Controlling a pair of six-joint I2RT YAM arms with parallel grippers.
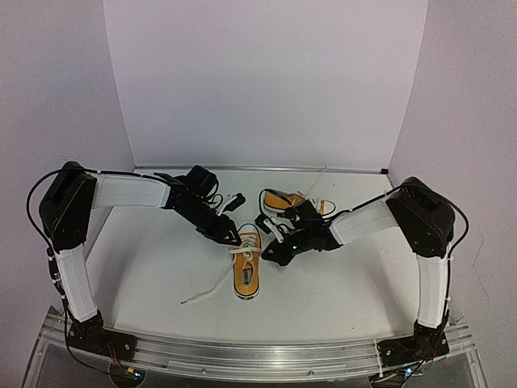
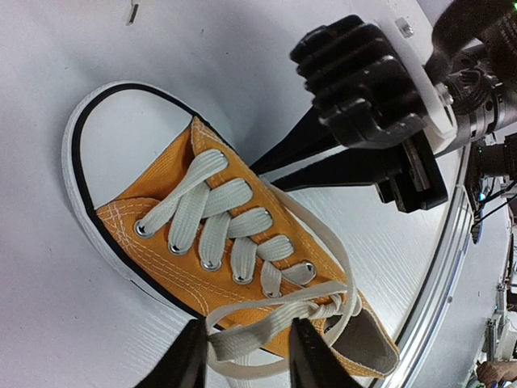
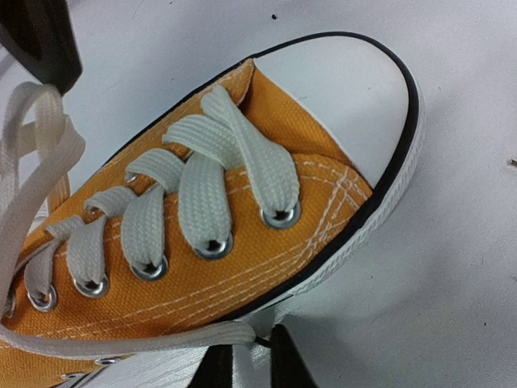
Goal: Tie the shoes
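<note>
Two orange-yellow shoes lie on the white table. The near shoe (image 1: 247,271) points its white toe away from the arms' bases; the other shoe (image 1: 283,200) lies behind it. My left gripper (image 1: 234,236) hangs at the left side of the near shoe's (image 2: 202,210) laced part. It (image 2: 246,347) is open, its fingers standing either side of a white lace loop (image 2: 242,343) beside a loose knot (image 2: 343,307). My right gripper (image 1: 271,257) sits low at that shoe's (image 3: 242,234) right side. It (image 3: 252,356) is shut on a flat white lace end (image 3: 161,343) lying along the sole.
A loose lace (image 1: 206,289) trails across the table to the left front of the near shoe. The far shoe's lace (image 1: 317,179) runs toward the back wall. White walls close in three sides. An aluminium rail (image 1: 258,352) runs along the near edge.
</note>
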